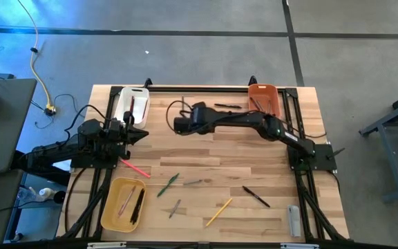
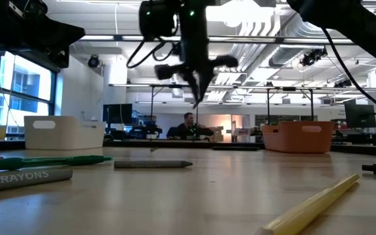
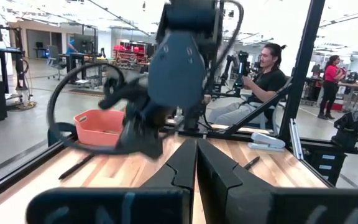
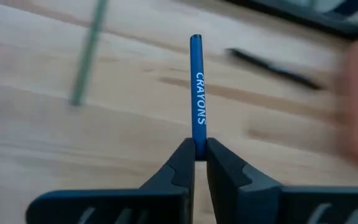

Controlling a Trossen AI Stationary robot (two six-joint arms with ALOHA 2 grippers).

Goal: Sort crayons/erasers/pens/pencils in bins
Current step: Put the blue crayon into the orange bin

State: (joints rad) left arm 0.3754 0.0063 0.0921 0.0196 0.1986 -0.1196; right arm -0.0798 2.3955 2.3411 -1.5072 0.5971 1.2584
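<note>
A blue crayon is clamped in the right end effector, upper centre. Left end effector is closed, empty. Bins partly filled; several sticks remain on the worktop.

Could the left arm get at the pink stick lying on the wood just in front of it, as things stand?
Probably yes. The pink stick lies in the open right beside the left gripper, with nothing on it. The gripper's fingers are shut and empty. The right gripper, shut on a blue crayon, is over the upper centre of the worktop.
</note>
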